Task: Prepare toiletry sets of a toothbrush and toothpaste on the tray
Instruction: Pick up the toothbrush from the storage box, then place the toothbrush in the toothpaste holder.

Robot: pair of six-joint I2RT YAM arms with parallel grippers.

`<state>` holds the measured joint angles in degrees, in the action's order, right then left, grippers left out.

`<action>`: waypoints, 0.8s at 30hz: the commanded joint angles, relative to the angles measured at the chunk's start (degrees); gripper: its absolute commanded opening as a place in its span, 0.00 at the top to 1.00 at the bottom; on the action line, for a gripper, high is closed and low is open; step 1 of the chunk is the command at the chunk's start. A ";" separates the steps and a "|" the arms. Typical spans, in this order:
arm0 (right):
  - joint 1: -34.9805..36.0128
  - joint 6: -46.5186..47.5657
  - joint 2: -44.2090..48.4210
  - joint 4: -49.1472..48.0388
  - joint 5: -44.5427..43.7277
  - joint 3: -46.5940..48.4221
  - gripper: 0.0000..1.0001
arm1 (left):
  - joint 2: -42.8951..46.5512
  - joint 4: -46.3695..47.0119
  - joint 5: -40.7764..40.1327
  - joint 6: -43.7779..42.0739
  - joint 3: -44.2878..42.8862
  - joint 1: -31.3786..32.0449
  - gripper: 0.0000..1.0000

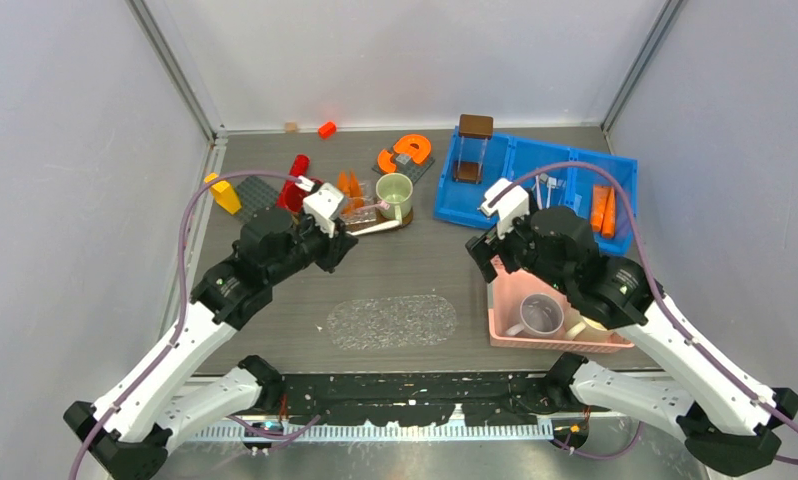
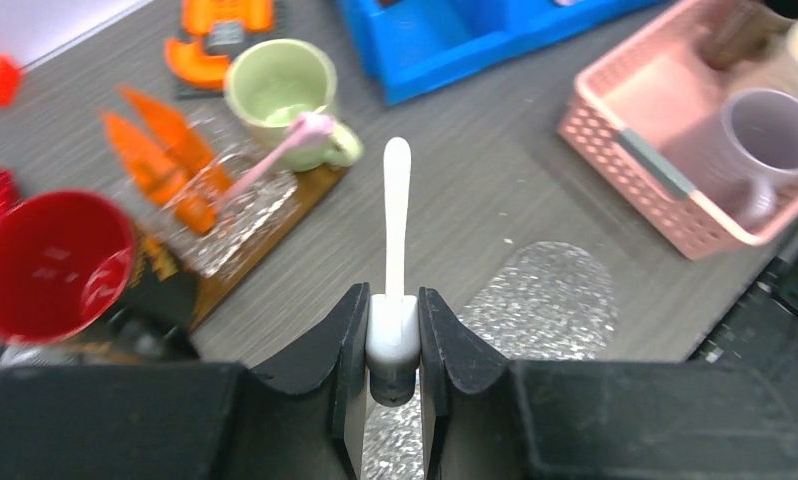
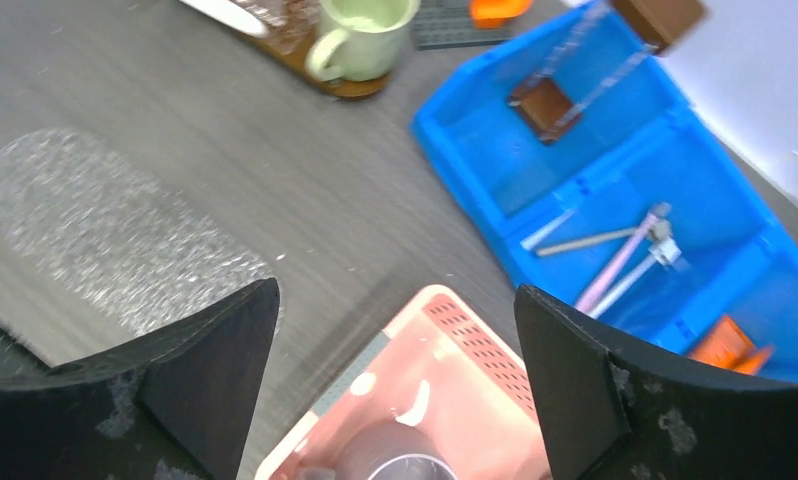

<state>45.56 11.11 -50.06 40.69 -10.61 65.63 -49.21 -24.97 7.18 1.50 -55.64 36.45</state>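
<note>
The left claw (image 2: 392,300) is closed narrow on the thick butt of a slim white toothbrush (image 2: 396,220). The brush juts straight ahead, raised off the grey surface (image 2: 535,150), and points toward the near right part of the brown wooden tray (image 2: 310,195). Whether its head is over the tray or just short of it I cannot tell. The right claw (image 3: 395,380) stands wide open and holds nothing. It hangs over the far left corner of the pink plastic basket (image 3: 475,350), near the blue plastic bin (image 3: 475,160).

I see 3 likely troubles.

- **Weak grip:** only 1 end of the brush is pinched, so it is a long lever. If the head touches the tray rim, the brush could swivel between the jaws or pull free.
- **Crowded tray:** the orange tapered toothpaste tubes (image 2: 160,150) lie on what looks like a crumpled clear wrapper (image 2: 240,205). A pink toothbrush (image 2: 275,150) leans against the pale green mug (image 2: 280,90) just beside the approach line. A sideways sweep could knock it away or scatter the tubes.
- **Uneven landing:** let go on that wrapper, the handle might roll off the tray's near edge.

The 2 arms are well apart, so a clash seems unlikely.
</note>
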 commanded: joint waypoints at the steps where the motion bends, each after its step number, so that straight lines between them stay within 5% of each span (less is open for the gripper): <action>1: 0.14 -3.52 4.57 -6.18 -15.00 -3.52 0.03 | 4.41 2.26 -14.51 3.00 1.57 0.24 1.00; 10: 0.15 -3.41 13.52 -11.68 -29.92 -9.98 0.00 | 8.59 -1.10 -28.20 5.31 3.43 0.20 1.00; 24: 0.14 -0.06 19.74 -22.01 -42.22 -19.44 0.00 | 1.91 4.67 -31.03 9.58 6.13 0.21 1.00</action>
<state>45.54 10.00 -31.75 24.29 -49.04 47.20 -45.63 -25.87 -22.65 8.95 -49.15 36.42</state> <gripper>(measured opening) 0.995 0.221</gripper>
